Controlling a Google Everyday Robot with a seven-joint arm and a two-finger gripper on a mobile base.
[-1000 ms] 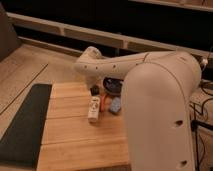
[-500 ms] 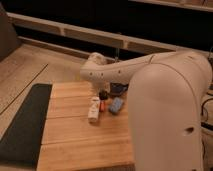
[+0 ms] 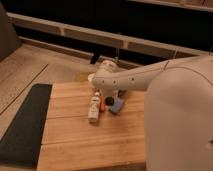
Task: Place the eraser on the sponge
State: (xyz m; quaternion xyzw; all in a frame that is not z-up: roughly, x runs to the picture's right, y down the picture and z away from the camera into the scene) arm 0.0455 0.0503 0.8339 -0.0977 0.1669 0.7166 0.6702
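Gripper point(image 3: 107, 95) low near far edge of wooden table point(image 3: 75, 145); grasp unclear, cannot tell. Gripper's black tip at left end of sponge point(image 3: 118, 107).

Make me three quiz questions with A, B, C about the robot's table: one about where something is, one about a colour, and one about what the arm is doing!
1. Where is the blue sponge?
A. on the floor
B. on the wooden table, right of the white bottle in the picture
C. inside a box

2. What colour is the thin stick between the bottle and the sponge?
A. green
B. white
C. orange-red

3. What is the robot's arm doing?
A. stretching over the table, with its gripper down by the sponge
B. pointing at the ceiling
C. lying flat on the floor

Answers:
1 B: the sponge lies on the wood beside the bottle.
2 C: the stick looks orange-red.
3 A: the arm spans the table, and the gripper is low next to the sponge.
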